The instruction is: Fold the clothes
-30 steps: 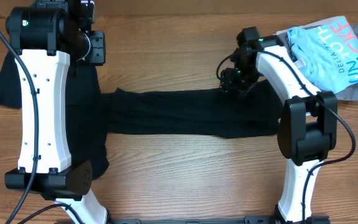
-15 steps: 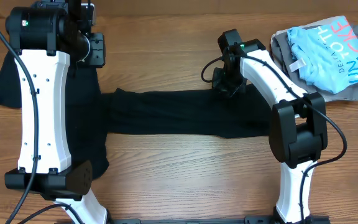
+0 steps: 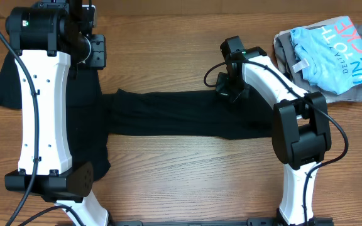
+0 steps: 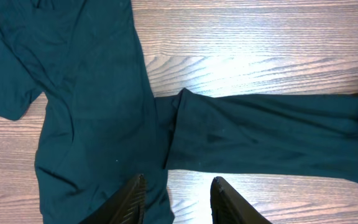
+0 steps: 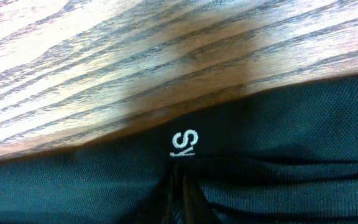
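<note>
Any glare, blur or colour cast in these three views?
Overhead: even light, sharp, no strong glare on the table. Left wrist: bright glare patch on the wood above the black shirt, which reads teal. Right wrist: very close, wood blurred and shadowed beside the cloth; white logo legible.

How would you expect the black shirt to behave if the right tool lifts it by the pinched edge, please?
Probably floppy: the black shirt puckers around the right tool, so the rest should sag and drape. Likely light, since it lies thin and flat on the table. Its long folded strip may unfold when raised.
</note>
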### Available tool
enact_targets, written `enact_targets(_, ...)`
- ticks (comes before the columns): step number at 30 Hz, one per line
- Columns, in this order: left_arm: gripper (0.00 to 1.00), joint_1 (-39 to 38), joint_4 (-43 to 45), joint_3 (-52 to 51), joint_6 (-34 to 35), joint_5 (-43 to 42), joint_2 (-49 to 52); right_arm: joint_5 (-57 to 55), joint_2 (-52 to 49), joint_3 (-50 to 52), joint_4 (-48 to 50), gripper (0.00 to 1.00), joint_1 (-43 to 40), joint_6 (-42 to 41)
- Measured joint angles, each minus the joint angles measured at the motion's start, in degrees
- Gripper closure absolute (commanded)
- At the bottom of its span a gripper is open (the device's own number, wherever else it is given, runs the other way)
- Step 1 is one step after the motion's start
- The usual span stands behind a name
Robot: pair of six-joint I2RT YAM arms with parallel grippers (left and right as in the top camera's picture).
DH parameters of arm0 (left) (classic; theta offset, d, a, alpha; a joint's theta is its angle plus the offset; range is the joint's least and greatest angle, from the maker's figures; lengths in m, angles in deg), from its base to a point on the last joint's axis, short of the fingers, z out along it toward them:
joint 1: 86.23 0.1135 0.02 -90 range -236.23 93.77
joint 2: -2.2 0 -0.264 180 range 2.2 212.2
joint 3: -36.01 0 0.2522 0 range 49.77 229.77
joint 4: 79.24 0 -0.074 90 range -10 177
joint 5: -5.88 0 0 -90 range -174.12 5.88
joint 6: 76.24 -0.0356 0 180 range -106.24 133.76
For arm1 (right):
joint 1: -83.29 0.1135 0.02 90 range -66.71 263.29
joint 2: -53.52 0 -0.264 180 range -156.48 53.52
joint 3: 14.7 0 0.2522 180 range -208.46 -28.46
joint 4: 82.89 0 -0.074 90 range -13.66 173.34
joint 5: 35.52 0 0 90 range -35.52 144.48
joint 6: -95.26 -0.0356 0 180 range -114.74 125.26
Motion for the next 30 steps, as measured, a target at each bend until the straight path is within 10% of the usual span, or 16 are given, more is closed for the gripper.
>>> enact_targets(20, 0.62, -0.02, -0.15, 0.0, -0.22, 1.66, 0.0, -0.44, 0.11, -38.03, -30.6, 0.96, -1.92, 1.49)
enact_targets(30, 0.62, -0.02, -0.11, 0.0, -0.22, 1.88, 0.0, -0.37, 0.2, -26.43, -38.8, 0.96, -1.75, 2.1)
